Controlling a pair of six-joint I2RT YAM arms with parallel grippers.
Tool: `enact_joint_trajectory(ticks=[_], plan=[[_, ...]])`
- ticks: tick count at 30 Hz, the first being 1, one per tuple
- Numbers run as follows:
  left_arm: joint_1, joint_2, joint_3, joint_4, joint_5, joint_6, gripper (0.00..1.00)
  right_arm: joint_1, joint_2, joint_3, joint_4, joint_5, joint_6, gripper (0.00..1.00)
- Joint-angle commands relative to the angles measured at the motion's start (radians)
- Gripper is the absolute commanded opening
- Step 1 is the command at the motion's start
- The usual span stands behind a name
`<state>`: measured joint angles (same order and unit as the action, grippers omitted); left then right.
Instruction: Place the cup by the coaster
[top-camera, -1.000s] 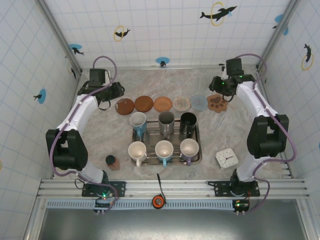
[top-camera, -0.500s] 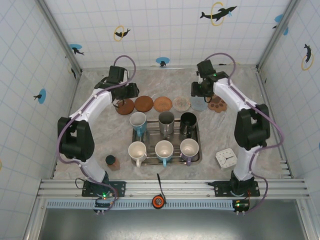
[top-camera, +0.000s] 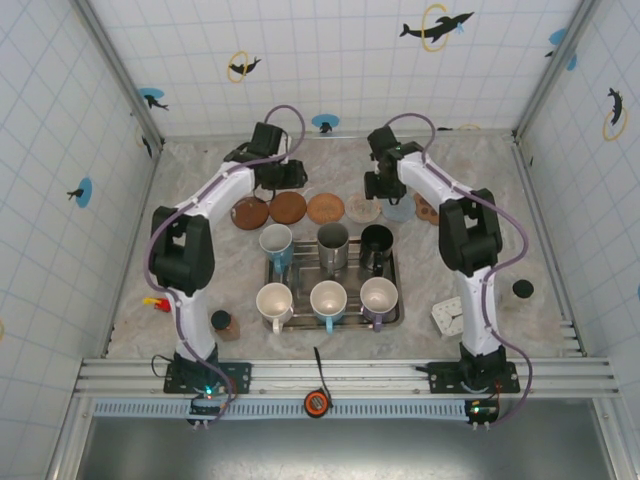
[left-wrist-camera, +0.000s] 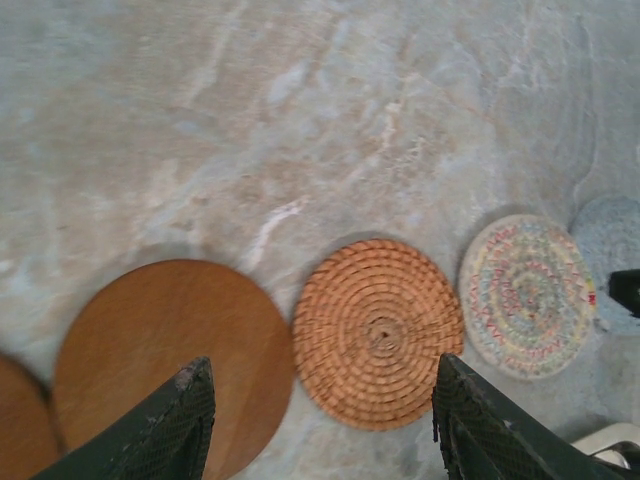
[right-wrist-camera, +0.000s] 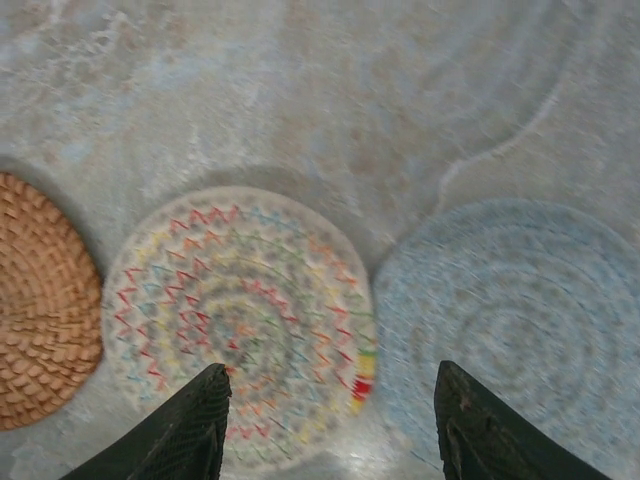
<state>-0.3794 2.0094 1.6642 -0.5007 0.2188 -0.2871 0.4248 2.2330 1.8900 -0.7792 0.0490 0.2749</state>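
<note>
Several cups stand on a metal tray (top-camera: 396, 292) mid-table, among them a blue-and-white cup (top-camera: 276, 243), a steel cup (top-camera: 332, 240) and a black cup (top-camera: 377, 243). Behind the tray lies a row of coasters. My left gripper (top-camera: 286, 178) (left-wrist-camera: 325, 425) hangs open and empty above the wooden coaster (left-wrist-camera: 170, 355) and the orange woven coaster (top-camera: 325, 208) (left-wrist-camera: 378, 333). My right gripper (top-camera: 376, 186) (right-wrist-camera: 335, 435) is open and empty over the multicolour coaster (top-camera: 362, 209) (right-wrist-camera: 240, 325) and the blue coaster (top-camera: 398, 208) (right-wrist-camera: 510, 320).
A dark brown coaster (top-camera: 249, 213) ends the row on the left, a paw-shaped coaster (top-camera: 431, 208) on the right. A white clock (top-camera: 450, 318), a small black item (top-camera: 522, 289), a brown bottle (top-camera: 224, 325) and a red-yellow item (top-camera: 155, 300) lie around the tray.
Both arms have swung inward from the back corners to the middle of the coaster row. Both grippers stay open. The cups have not moved.
</note>
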Motion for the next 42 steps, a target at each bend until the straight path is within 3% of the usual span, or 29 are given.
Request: enact_joint_trajectory(ticks=[1,24,42], plan=[[-0.019,0.046,0.059,-0.022,0.03,0.023,0.59,0.02,0.064,0.068,-0.05,-0.008,-0.008,0.56],[-0.026,0.057,0.03,-0.015,0.028,0.028,0.59,0.061,0.194,0.135,-0.056,-0.044,0.029,0.55],[-0.025,0.022,0.016,-0.016,0.017,0.026,0.59,0.051,0.174,0.204,-0.162,0.07,-0.006,0.56]])
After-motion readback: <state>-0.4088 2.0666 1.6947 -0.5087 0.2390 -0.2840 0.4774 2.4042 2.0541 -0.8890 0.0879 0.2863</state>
